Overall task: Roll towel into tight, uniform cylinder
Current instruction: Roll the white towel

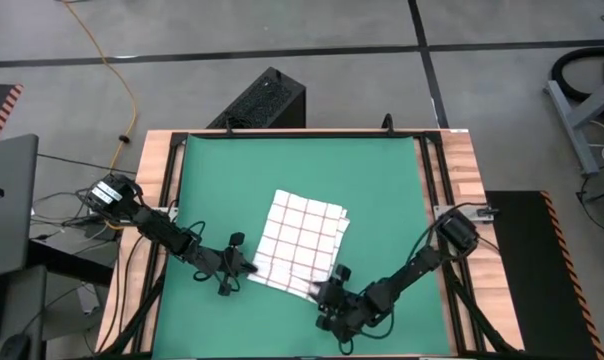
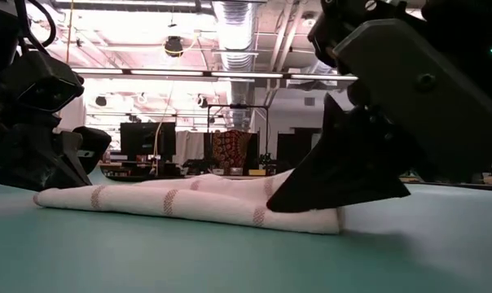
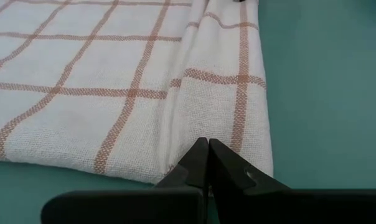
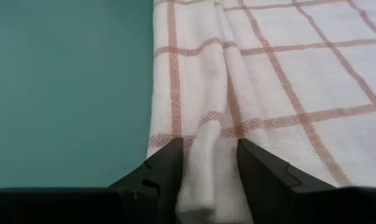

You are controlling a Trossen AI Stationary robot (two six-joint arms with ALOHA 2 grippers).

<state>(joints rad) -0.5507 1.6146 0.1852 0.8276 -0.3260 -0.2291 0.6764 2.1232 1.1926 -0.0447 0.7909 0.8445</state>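
The white towel with red-brown checks (image 1: 302,243) lies folded flat on the green mat (image 1: 382,180), toward the near edge. My left gripper (image 1: 246,268) is at the towel's near left corner, fingers shut at its edge (image 3: 208,149). My right gripper (image 1: 320,290) is at the near right corner, with a raised ridge of cloth between its fingers (image 4: 206,163). In the low view the towel (image 2: 189,202) is a low, flat band on the mat between the two grippers. My left gripper pinches the towel's near edge (image 3: 203,127) between its two fingertips, close to the corner. The fingers come in low from the table's left side. The cloth creases a little toward the tips, and the towel lies on the mat. My right gripper has a bunched fold of the towel's near edge (image 4: 199,146) between its two part-open fingers, close to the corner. The fingers come in low from the near right side. The fold stands up between them and the rest of the towel lies flat on the mat.
A black frame (image 1: 172,190) runs around the mat on the wooden table (image 1: 462,170). A black box (image 1: 264,100) stands on the floor beyond the far edge. Bare mat lies beyond the towel's far edge (image 1: 302,165) and to both sides.
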